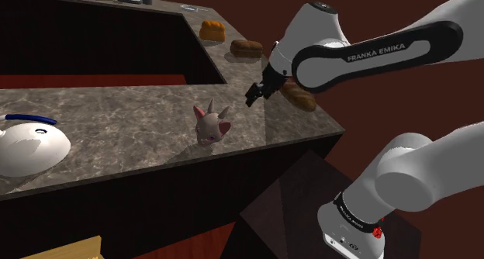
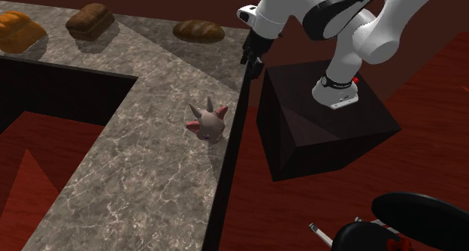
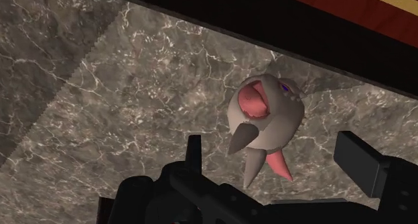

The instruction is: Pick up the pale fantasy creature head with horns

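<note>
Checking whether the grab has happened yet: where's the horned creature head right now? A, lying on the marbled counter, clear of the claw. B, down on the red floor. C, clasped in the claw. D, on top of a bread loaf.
A: the horned creature head lies on the marbled counter, and the open claw hangs over the counter apart from it.

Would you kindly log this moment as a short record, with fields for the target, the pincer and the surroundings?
target: pale horned creature head, pink ears, lying on the counter near the edge by the stand
pincer state: the pincer is open, above the counter, apart from the head, holding nothing
surface: grey veined counter
nearby: three bread loaves farther along the counter
status: head not yet grasped
</note>
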You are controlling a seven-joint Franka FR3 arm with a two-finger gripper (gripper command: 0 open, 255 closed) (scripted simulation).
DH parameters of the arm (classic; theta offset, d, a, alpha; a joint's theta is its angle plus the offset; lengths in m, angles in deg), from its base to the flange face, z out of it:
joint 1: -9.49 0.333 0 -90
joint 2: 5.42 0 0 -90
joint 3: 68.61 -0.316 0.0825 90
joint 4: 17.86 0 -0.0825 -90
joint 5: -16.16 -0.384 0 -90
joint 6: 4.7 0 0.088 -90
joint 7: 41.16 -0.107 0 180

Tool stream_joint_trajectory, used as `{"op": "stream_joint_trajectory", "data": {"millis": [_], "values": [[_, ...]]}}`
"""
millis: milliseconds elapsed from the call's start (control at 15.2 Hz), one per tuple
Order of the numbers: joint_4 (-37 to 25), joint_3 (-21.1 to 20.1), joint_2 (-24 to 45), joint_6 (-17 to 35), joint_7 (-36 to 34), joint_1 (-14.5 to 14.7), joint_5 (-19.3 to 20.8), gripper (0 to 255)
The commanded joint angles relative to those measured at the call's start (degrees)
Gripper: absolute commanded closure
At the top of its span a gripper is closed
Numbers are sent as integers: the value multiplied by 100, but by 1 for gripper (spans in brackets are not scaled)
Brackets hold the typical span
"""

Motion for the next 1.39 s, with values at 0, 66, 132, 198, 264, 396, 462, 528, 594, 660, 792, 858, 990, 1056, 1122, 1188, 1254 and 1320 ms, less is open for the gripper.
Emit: {"op": "stream_joint_trajectory", "data": {"millis": [0,66,132,198,264,396,462,528,594,660,792,858,990,1056,1122,1188,1254,1320], "values": [[18,-134,517,620,-182,-81,120,0],[7,-204,757,881,-286,-138,207,0],[-16,-282,1004,1136,-408,-208,317,0],[-52,-366,1258,1384,-553,-292,460,0],[-100,-459,1517,1622,-729,-394,643,0],[-241,-667,2051,2059,-1218,-653,1190,0],[-338,-764,2326,2249,-1559,-799,1587,0],[-459,-830,2607,2412,-1982,-929,2088,0],[-605,-837,2892,2544,-2476,-1010,2674,0],[-690,-795,3038,2600,-2743,-1007,2990,0],[-732,-669,3214,2712,-3105,-952,3426,0],[-758,-598,3303,2765,-3294,-917,3651,0],[-821,-430,3482,2865,-3683,-820,4108,0],[-857,-338,3573,2913,-3882,-762,4339,0],[-895,-236,3663,2961,-4081,-694,4566,0],[-919,-173,3715,2989,-4195,-648,4695,0],[-919,-169,3715,2989,-4194,-644,4693,0],[-918,-164,3719,2995,-4186,-651,4695,255]]}}
